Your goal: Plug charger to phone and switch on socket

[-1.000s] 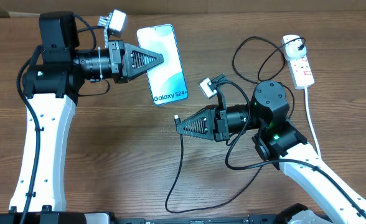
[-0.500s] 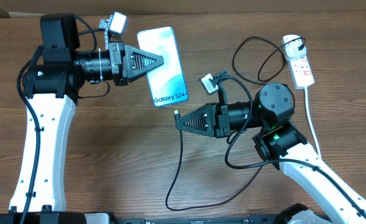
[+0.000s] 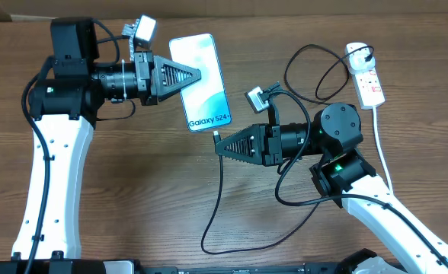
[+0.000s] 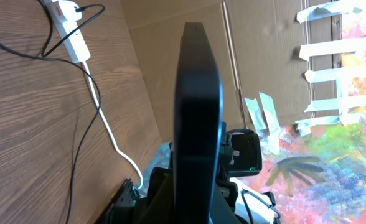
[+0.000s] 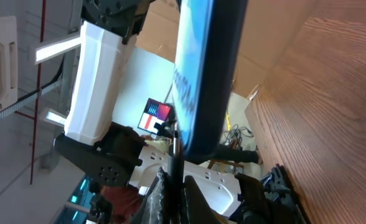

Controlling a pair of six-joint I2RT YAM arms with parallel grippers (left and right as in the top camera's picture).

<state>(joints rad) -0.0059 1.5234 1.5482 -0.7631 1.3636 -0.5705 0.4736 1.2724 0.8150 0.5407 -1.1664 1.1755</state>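
Wood table (image 3: pixel 132 198) — black charger (image 3: pixel 222 183) looped beside socket (image 3: pixel 369 80)

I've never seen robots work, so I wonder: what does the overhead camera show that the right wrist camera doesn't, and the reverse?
Only overhead: the phone face-on, the socket, and the full run of the charger. Only right wrist: the phone edge-on and close up, showing its thin dark side. Both: the phone, and the right gripper holding the charger, its tip right by the phone's short edge.
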